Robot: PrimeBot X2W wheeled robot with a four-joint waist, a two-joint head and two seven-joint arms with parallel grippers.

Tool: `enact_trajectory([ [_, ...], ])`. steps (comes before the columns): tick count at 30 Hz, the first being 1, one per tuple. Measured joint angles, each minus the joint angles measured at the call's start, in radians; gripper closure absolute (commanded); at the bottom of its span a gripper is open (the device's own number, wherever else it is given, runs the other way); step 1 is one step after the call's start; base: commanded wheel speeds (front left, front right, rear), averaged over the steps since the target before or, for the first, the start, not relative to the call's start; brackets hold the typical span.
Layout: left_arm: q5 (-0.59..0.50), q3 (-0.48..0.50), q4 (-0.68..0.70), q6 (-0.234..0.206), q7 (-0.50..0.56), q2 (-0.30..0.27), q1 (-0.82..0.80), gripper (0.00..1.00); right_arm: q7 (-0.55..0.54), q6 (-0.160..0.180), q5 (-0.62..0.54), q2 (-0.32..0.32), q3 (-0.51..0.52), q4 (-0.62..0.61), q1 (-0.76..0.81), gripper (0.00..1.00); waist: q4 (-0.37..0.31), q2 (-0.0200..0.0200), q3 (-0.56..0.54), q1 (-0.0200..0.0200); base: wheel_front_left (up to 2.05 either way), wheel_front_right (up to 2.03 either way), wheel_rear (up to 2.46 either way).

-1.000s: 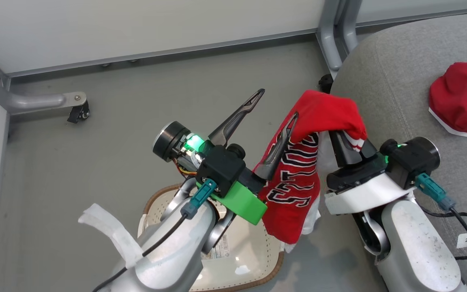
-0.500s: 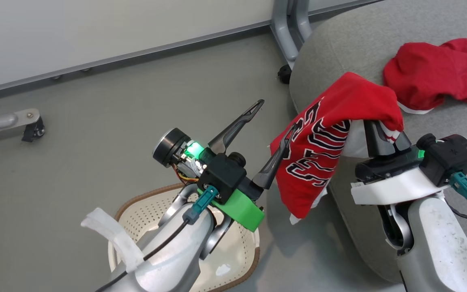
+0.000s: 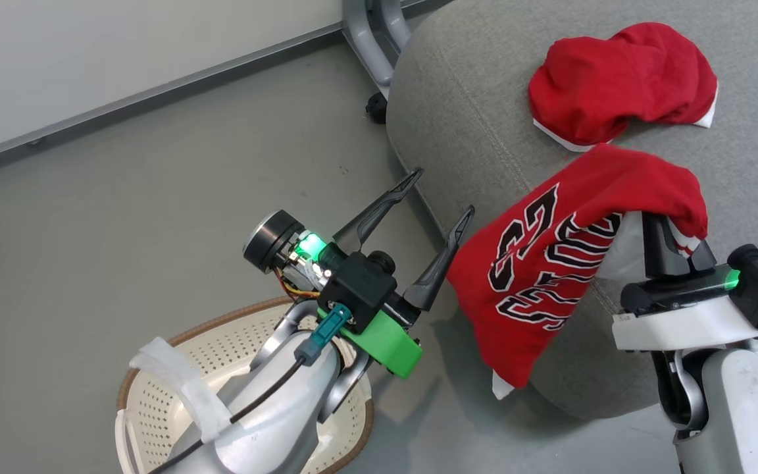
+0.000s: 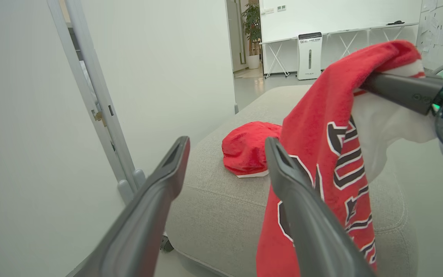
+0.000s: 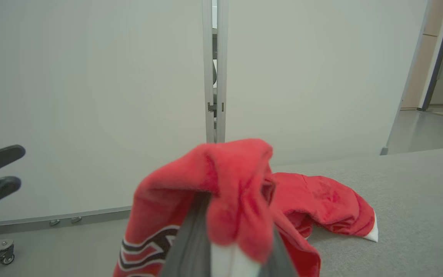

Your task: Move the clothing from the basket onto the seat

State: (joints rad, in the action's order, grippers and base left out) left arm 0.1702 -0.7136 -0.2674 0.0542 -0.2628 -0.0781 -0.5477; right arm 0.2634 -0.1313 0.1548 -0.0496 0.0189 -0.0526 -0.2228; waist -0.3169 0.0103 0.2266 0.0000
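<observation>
My right gripper (image 3: 660, 224) is shut on the red jersey (image 3: 550, 263) with black-and-white lettering; the cloth drapes over its fingertips and hangs down across the front corner of the grey seat (image 3: 471, 99). The plain red piece (image 3: 622, 79) with white trim lies bunched on the seat beyond it. My left gripper (image 3: 441, 194) stands open and empty just left of the jersey, above the floor. The cream basket (image 3: 234, 349) with its brown rim sits low left, partly behind my left arm. The left wrist view shows the jersey (image 4: 321, 134) beside the open fingers (image 4: 175, 154). The right wrist view has the jersey (image 5: 229, 184) over my fingers.
A grey metal frame leg (image 3: 369, 33) with a black caster (image 3: 376, 108) stands against the seat's far-left corner. A pale wall panel runs along the back. Grey floor (image 3: 122, 197) spreads to the left of the seat.
The head camera has swung toward the seat. My right gripper has carried the jersey from beside the seat to over its front corner. The left gripper has stayed open.
</observation>
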Motion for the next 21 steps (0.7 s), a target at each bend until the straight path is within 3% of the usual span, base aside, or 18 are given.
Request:
enact_trajectory([
  [10,-0.004,-0.004,-0.004,0.004,0.000,-0.002,-0.002,0.00,0.000,0.000,0.038,0.000,0.025,0.009,-0.008,1.00,-0.039,0.0000,0.034,0.0000,0.00,0.00,0.00],
  [17,-0.013,-0.008,-0.010,0.008,0.000,-0.012,-0.032,0.00,0.000,0.000,0.006,-0.002,0.063,0.005,-0.210,1.00,-0.037,0.0000,0.091,0.0000,0.00,0.00,0.00],
  [21,-0.024,-0.016,-0.007,0.013,0.006,-0.018,-0.065,0.00,0.000,0.000,-0.007,-0.041,0.097,0.016,-0.335,1.00,-0.033,0.0000,0.136,0.0000,0.00,0.00,0.00],
])
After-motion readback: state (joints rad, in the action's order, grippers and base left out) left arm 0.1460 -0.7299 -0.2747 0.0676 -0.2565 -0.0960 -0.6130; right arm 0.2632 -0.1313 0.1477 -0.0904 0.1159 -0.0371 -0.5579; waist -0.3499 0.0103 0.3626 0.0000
